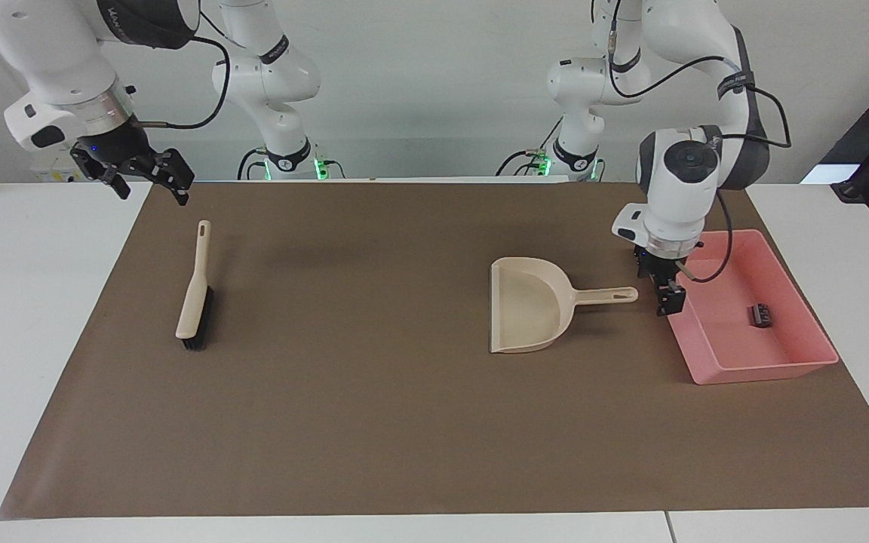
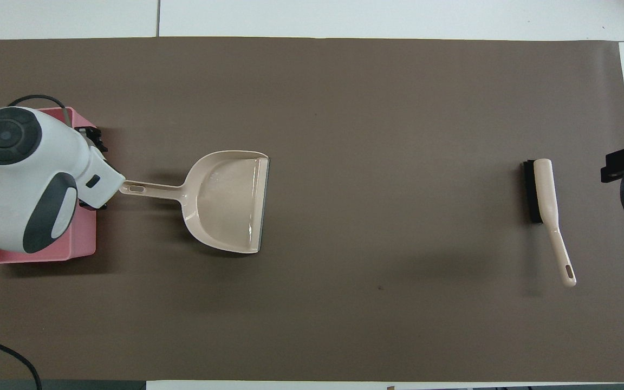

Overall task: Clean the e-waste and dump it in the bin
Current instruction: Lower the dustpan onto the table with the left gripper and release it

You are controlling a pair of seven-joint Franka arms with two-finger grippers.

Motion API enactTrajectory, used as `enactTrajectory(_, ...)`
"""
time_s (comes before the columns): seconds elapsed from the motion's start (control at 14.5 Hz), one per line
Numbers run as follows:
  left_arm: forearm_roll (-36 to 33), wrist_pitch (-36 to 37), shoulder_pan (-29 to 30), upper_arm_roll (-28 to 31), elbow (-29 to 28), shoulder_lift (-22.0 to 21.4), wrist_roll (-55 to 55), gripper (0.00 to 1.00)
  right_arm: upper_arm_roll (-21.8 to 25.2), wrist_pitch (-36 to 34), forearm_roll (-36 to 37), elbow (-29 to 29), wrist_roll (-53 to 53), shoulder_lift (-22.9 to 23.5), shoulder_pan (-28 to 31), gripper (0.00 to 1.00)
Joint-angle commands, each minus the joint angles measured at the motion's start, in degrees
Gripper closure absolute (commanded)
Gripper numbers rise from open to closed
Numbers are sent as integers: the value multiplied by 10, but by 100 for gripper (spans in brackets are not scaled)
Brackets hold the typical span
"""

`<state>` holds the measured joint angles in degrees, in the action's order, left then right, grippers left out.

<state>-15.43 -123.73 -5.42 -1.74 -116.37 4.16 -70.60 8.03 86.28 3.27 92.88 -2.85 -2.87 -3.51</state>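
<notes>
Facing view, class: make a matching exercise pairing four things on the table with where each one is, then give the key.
Things:
1. dustpan
2. brush
3. dark e-waste piece
4. left claw

Places:
A. inside the pink bin
B. over the bin's rim, beside the dustpan handle's tip
C. flat on the mat, beside the bin
D. at the right arm's end of the mat

Pairs: 1-C, 2-D, 3-A, 4-B
</notes>
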Motion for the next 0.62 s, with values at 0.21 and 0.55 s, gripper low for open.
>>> enactTrajectory(0.21,59,19,52,-1,53,4,40,0,-29,-5,-10,-4,0,-2,22,0)
enactTrajectory(0.55,73,95,52,-3,71,-12,226,0,-34,-8,-10,-2,-15,-5,23,0)
